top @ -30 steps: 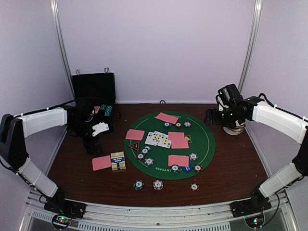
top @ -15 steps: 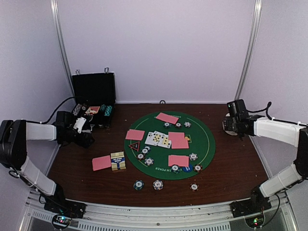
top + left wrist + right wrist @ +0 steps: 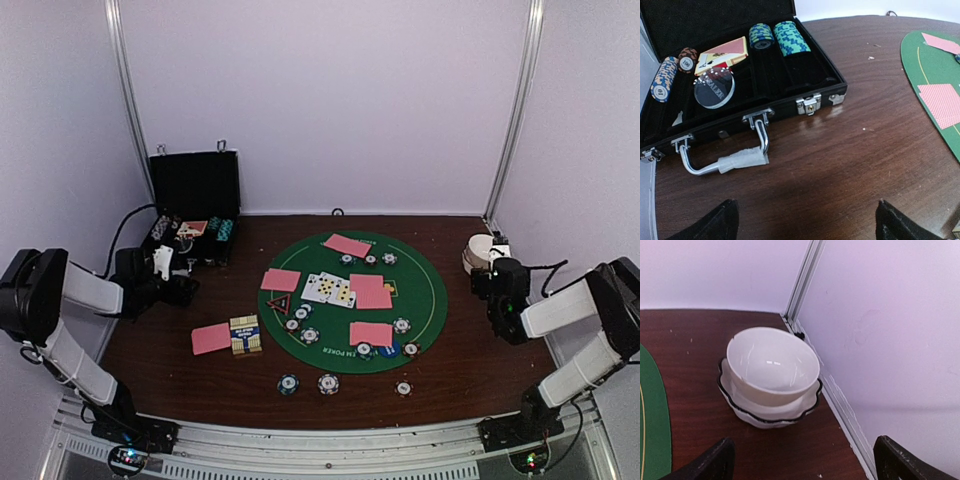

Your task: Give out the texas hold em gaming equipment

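left gripper point(image 3: 807, 223): claw spread wide, nothing between the fingers, low over the table point(image 3: 840, 165) and facing the case.
black case point(image 3: 790, 107): open at the far left, lid upright, handle towards the gripper.
inside the case: teal chip stack point(image 3: 791, 38) beside a darker stack point(image 3: 761, 35); orange-blue chips point(image 3: 664, 79) at the left end; a card deck point(image 3: 722, 54); a clear round puck point(image 3: 714, 87).
loose pink card point(image 3: 211, 338): face down on bare wood, just left of the mat, touching a small card box point(image 3: 245, 335).
green mat point(image 3: 420, 290): round, mid-table.
pink-backed cards: four spots on the mat, far point(image 3: 348, 244), left point(image 3: 280, 280), centre point(image 3: 373, 292), near point(image 3: 371, 333).
face-up cards point(image 3: 329, 289): fanned at the mat's centre.
triangle marker point(image 3: 279, 303): on the mat's left edge, below the left card.
mat chips point(image 3: 310, 335): small clusters near each pink card.
table chips point(image 3: 328, 383): three, spaced apart on the wood in front of the mat.
right gripper point(image 3: 805, 460): claw spread wide, holding nothing, at the right edge, facing the bowls.
white bowl point(image 3: 772, 365): tilted inside a dark-rimmed dish point(image 3: 765, 417), in the far right corner.
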You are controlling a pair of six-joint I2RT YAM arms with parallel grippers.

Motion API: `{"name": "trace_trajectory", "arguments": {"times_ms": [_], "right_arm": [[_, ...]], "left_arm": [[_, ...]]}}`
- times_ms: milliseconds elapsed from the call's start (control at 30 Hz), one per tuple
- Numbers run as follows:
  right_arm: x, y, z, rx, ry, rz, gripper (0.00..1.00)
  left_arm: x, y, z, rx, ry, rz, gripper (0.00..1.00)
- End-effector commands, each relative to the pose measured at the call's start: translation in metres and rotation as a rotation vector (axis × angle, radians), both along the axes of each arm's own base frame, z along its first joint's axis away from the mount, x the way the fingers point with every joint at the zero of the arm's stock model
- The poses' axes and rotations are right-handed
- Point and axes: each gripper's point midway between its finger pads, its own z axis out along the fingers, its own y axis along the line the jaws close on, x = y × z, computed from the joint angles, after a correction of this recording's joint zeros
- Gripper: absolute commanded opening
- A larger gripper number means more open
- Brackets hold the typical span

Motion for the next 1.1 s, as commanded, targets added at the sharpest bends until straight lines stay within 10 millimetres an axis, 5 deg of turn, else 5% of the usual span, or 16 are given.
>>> {"name": "trace_trajectory", "arguments": {"times_ms": [0,167,367,1067], "right_arm": [[0.028,0.014,0.027,0.013,-0.146,0.119,1.00],[0.044,0.016,0.020,0.067,-0.090,0.201,1.00],[0.038,0.009,0.006,0.147,-0.109,0.254,0.99],[0.044,0.002,0.007,0.149,-0.109,0.208,0.99]], "left_arm": [[0.006,0.010,0.027,-0.018,-0.180,0.069,0.97],[-0.006,0.014,0.023,-0.017,-0.245,0.095,0.98],[-0.004,0.016,0.023,-0.019,-0.241,0.108,0.97],[-0.003,0.017,0.025,-0.020,-0.249,0.115,0.98]]}}
